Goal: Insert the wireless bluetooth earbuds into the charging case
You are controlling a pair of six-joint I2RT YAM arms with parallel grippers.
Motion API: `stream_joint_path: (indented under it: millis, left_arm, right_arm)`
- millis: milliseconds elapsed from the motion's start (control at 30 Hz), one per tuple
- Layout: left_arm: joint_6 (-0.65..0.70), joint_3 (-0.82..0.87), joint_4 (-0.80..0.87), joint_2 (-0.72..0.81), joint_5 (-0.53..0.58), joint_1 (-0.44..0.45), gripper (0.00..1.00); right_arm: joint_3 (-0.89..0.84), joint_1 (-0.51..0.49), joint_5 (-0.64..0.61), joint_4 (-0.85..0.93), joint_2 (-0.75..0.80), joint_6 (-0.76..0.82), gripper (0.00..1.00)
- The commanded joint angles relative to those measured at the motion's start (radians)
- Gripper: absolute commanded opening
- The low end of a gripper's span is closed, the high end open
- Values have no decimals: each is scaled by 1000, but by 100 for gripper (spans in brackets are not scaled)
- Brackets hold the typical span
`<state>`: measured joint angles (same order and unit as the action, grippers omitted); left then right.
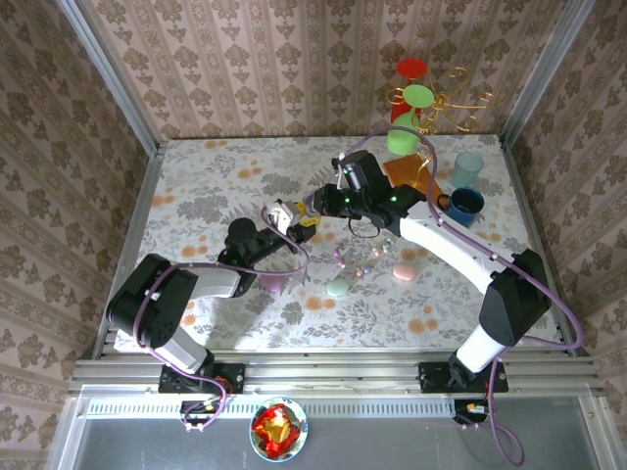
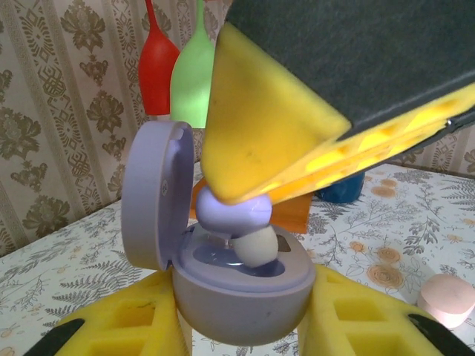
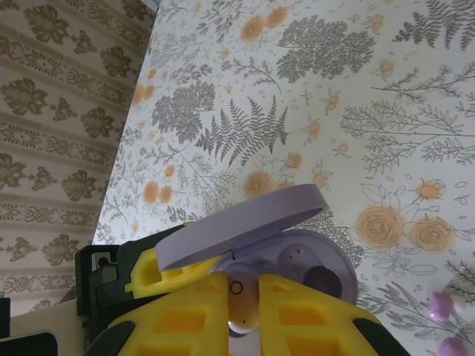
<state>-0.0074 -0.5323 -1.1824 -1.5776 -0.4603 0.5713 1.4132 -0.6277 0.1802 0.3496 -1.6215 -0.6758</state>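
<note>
At mid-table we see our left gripper (image 2: 241, 320) clamped on the smooth, round lilac charging case (image 2: 245, 293), its lid hinged up. Our right gripper (image 3: 249, 311) pinches a glossy lilac earbud (image 2: 231, 211) over its well. Loose buds (image 3: 442, 304) and a matte pink case (image 2: 446, 300) lie nearby.

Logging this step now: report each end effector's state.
Left end effector: closed, holding the open lilac charging case.
Right end effector: closed, holding a lilac earbud.
</note>
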Motion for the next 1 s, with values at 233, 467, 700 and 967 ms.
stream_joint_path:
  millis: [233,467,700,967]
  left_arm:
    - [-57,-40,-36,-21,13,8,12]
    - [-68,-37,-53,-24,15,8,12]
    - [-69,-18,-69,-18,6,1,12]
    - [-78,28,-78,21,-26,-30,12]
  right_arm:
    - [5,-10,41,-23,-21,1,15]
    - [5,-15,29,-5,-2,17,25]
    - [-43,-13,-4,-25,84,54,46]
    - [-269,28,-106,-83,283,-5,52]
